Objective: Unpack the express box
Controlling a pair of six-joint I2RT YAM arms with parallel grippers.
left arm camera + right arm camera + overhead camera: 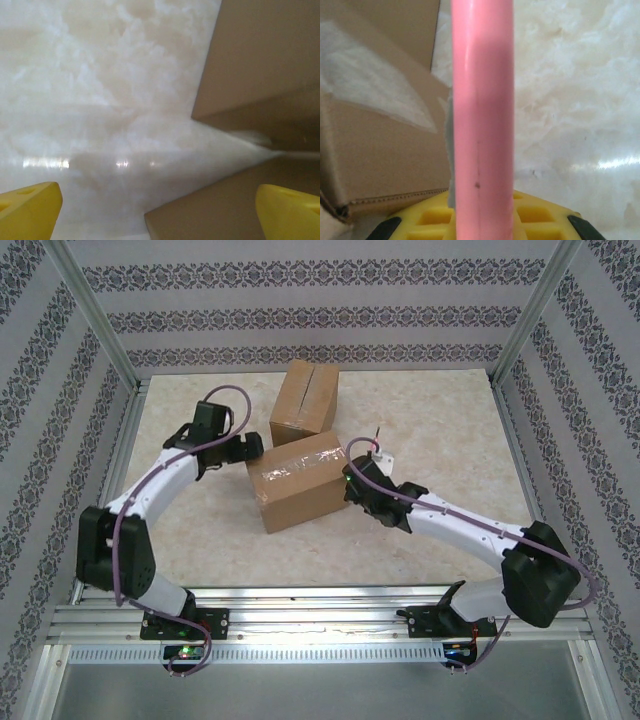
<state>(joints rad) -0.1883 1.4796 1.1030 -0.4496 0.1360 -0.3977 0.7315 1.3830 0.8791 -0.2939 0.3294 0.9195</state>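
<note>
Surface: pale marbled tabletop inside a metal-framed cell with patterned walls; I view it from above the arm bases.
Near box: closed brown carton lying mid-table between my two grippers, with a clear tape strip along its top seam; I take it as the express box.
Handling: judged to be stiff-walled cardboard, probably light, with smooth faces that may skid on the slick top under a sideways push; the tape is the weak line.
Hold points: I would brace one side wall and work at the taped seam, then take a flap by its free edge.
Right gripper: at the near box's right end, clamped on a pink tool that stands up between its fingers; I cannot make out the tool's tip.
Left gripper: just beside the near box's left end, fingers spread wide, holding nothing, aimed at the gap between the cartons.
Far box: second closed carton, close behind the near one; I cannot tell whether they touch.
</note>
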